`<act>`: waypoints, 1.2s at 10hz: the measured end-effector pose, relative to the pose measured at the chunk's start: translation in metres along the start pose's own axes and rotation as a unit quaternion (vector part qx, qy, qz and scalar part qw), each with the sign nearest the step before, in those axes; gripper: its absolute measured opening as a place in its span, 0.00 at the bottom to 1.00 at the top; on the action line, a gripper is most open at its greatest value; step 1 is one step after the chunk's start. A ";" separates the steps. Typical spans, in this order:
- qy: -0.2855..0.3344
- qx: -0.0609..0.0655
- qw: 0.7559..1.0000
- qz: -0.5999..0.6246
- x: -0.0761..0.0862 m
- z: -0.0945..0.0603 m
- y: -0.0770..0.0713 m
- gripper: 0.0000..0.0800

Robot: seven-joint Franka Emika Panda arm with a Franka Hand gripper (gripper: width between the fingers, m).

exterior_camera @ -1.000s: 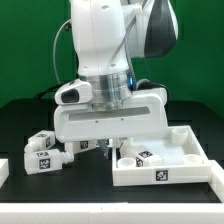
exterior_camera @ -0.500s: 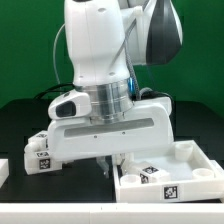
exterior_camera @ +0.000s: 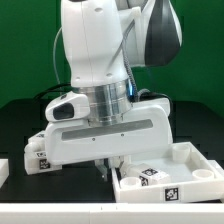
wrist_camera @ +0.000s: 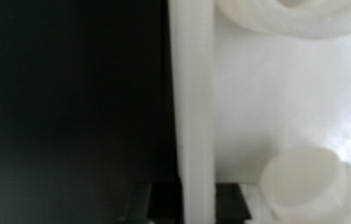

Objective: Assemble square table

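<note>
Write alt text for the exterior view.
A large white robot arm fills the frame, its gripper low over a black table beside a white tagged square tabletop on the exterior view's right. Tagged white legs lie on that view's left.

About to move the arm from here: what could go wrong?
1. The gripper looks shut on the thin edge of the tabletop; pulling may tilt it, or the grip may slip off.
2. The tagged leg that seems to lie on it could roll or shift.
</note>
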State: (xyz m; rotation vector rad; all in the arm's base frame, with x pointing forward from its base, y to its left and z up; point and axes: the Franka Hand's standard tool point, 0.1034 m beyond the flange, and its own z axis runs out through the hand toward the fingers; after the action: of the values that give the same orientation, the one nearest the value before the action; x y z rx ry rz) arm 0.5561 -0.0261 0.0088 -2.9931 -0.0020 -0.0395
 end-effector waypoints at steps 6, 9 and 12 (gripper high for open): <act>0.009 -0.012 0.998 0.059 0.030 0.001 -0.004 0.06; 0.016 -0.018 0.998 0.054 0.030 0.002 -0.003 0.06; 0.016 -0.018 0.998 0.052 0.030 0.002 -0.004 0.55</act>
State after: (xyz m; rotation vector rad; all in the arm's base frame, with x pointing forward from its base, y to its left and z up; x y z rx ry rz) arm 0.5860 -0.0219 0.0080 -3.0233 0.1591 -0.0772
